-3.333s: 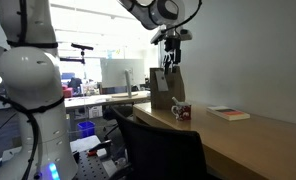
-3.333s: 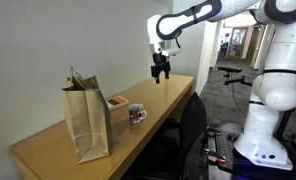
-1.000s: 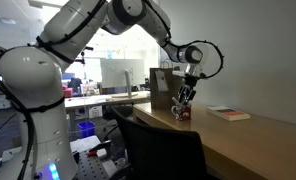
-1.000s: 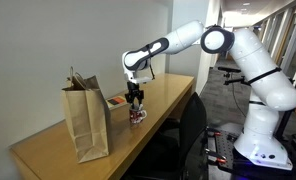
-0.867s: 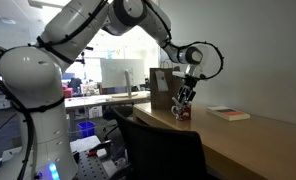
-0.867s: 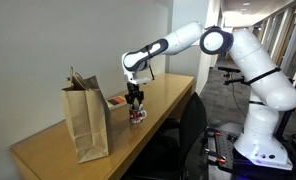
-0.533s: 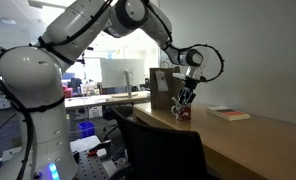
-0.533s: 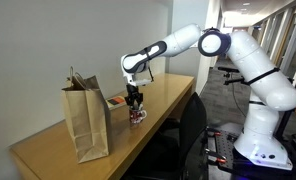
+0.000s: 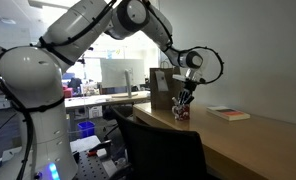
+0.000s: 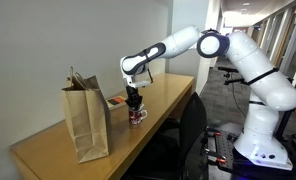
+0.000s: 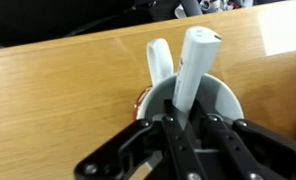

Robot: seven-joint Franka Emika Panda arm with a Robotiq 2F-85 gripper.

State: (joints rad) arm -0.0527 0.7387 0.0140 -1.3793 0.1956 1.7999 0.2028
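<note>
1. The gripper [image 11: 188, 122] hangs at a tilt over the mug [image 11: 231, 101], which stands on the wooden desk [image 11: 58, 90]. In both exterior views the fingertips dip to the rim of the mug [image 10: 137, 116], just beside the paper bag [image 10: 86, 120].
2. In the wrist view the jaws are drawn together on the lower part of a white cylinder [image 11: 196, 65] that stands tilted in the mug. The dark finger linkages cover the point of contact, and the bottom edge cuts off the rest of the gripper.
3. A second white, round-ended piece [image 11: 160, 62] rises at the mug's far edge. It is the handle.
4. In an exterior view the gripper [image 9: 184, 100] and the mug [image 9: 181, 112] are small and dark against the grey wall and the paper bag. The cylinder cannot be made out there, and the bag [image 9: 160, 85] shows only partly behind the arm.
5. A flat book [image 9: 229, 113] lies on the desk, apart from the mug. In an exterior view the book [image 10: 116, 101] is half hidden behind the bag's edge.
6. A dark chair [image 9: 158, 145] blocks the near desk edge.
</note>
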